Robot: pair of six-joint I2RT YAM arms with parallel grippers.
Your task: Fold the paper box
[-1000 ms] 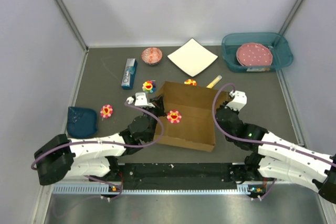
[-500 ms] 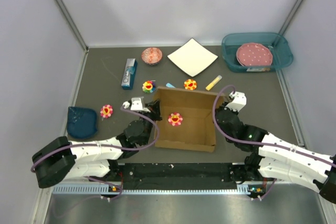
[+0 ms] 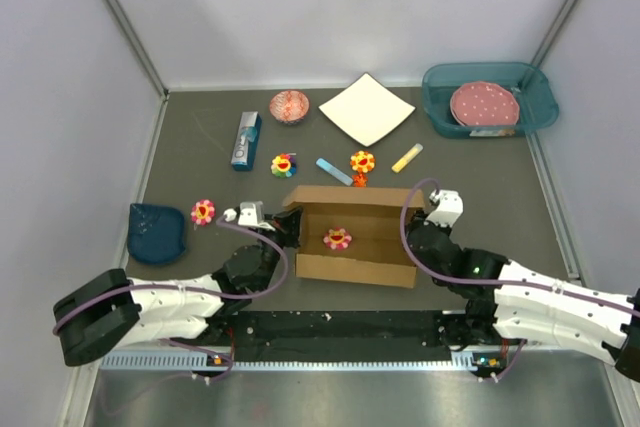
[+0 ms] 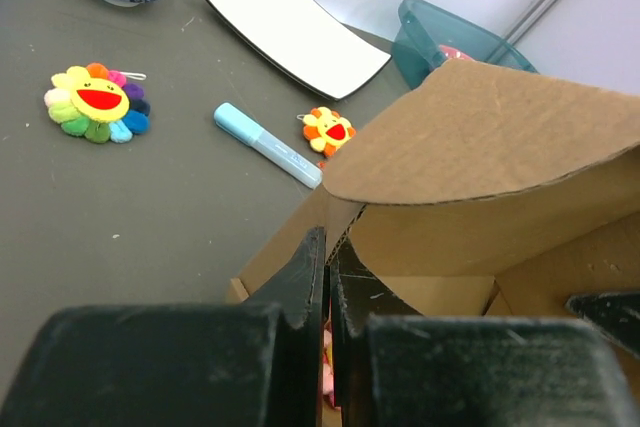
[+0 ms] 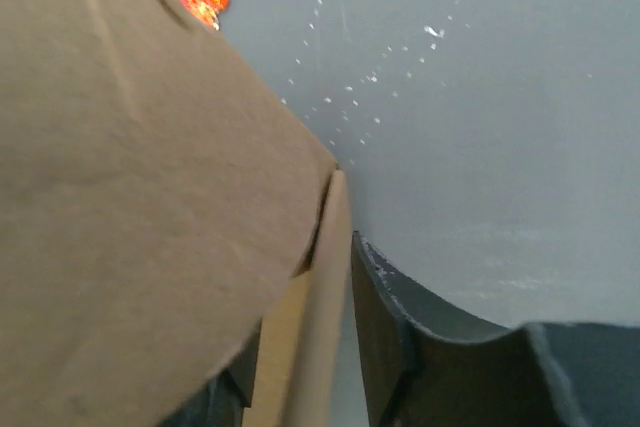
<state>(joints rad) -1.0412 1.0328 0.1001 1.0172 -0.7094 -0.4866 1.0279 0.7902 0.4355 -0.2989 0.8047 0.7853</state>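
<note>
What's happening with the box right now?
Both arms are on the paper box, one at each end. The left gripper pinches its left side wall, and the right gripper is letting go of the right wall. The sides stand up like an open tray, with a small flower toy sitting inside. The top is open, so the folding is not finished.

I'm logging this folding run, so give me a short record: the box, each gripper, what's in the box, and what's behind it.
box: brown cardboard box, walls raised, open on top
left gripper: pinching the box's left wall
right gripper: letting go of the box's right wall
inside box: one flower toy
behind box: blue marker, orange flower toy, yellow marker
far right: teal bin holding a pink plate
</note>
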